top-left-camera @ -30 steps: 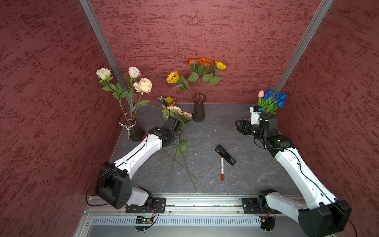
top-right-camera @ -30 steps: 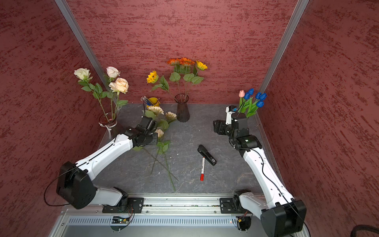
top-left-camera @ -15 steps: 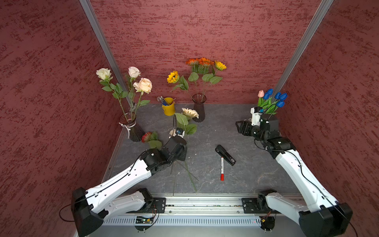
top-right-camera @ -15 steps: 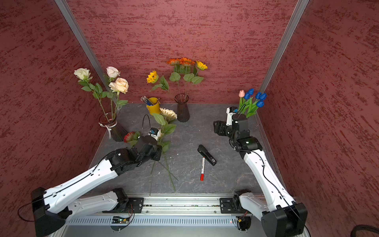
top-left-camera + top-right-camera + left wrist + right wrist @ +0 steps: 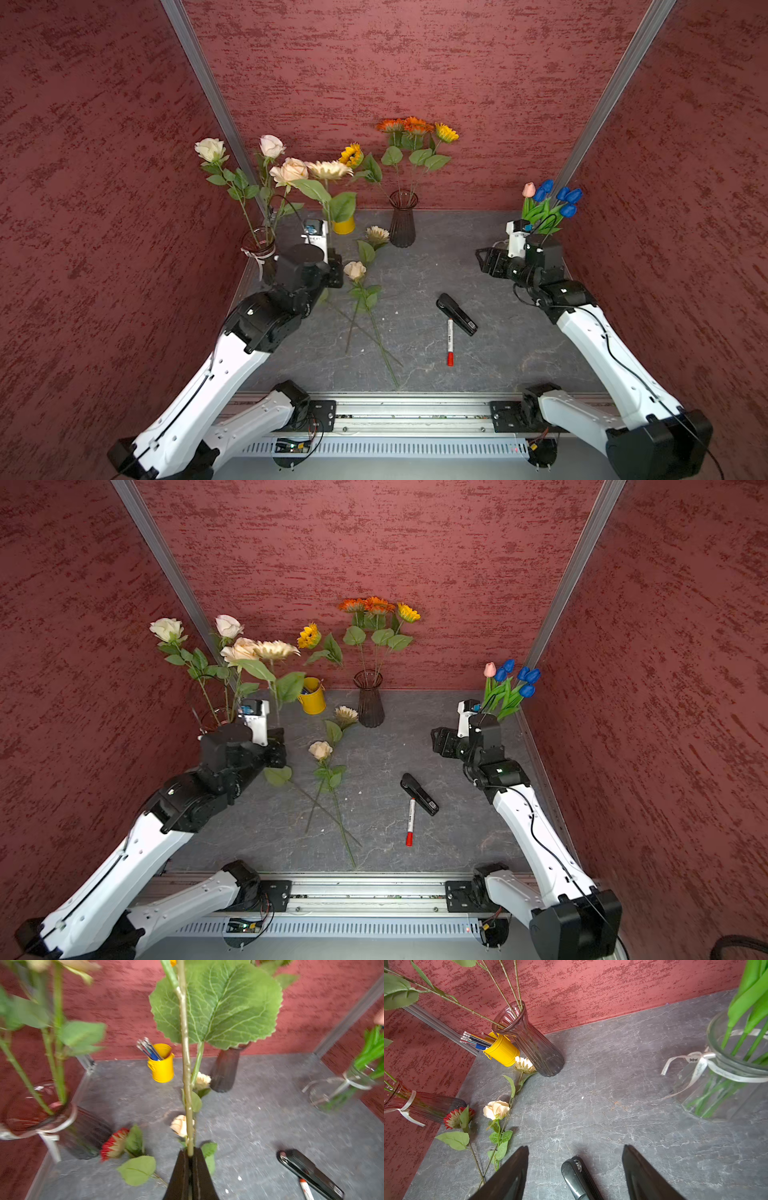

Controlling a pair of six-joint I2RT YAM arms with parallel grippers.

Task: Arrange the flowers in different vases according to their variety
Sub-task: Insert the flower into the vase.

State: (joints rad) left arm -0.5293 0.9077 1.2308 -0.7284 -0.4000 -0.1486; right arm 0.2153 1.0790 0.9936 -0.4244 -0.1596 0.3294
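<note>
The smoky vase (image 5: 89,1132) of roses (image 5: 289,171) stands just left of the left gripper (image 5: 191,1159), which is clenched on the stem of a cream sunflower (image 5: 328,169), upright; ahead of it a peach rose (image 5: 354,270) lies on the table (image 5: 415,282); the ribbed vase (image 5: 402,220) stands beyond; the right gripper (image 5: 575,1147) gapes empty near a black stapler (image 5: 579,1178); right of it the clear vase (image 5: 726,1076) holds tulips (image 5: 571,195), its ribbon tag (image 5: 693,1059) lettering unreadable.

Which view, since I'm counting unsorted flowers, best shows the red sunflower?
Right wrist: the red sunflower lies sharp, unobstructed. Left wrist shows it blurred; in both top views the left arm hides it.
</note>
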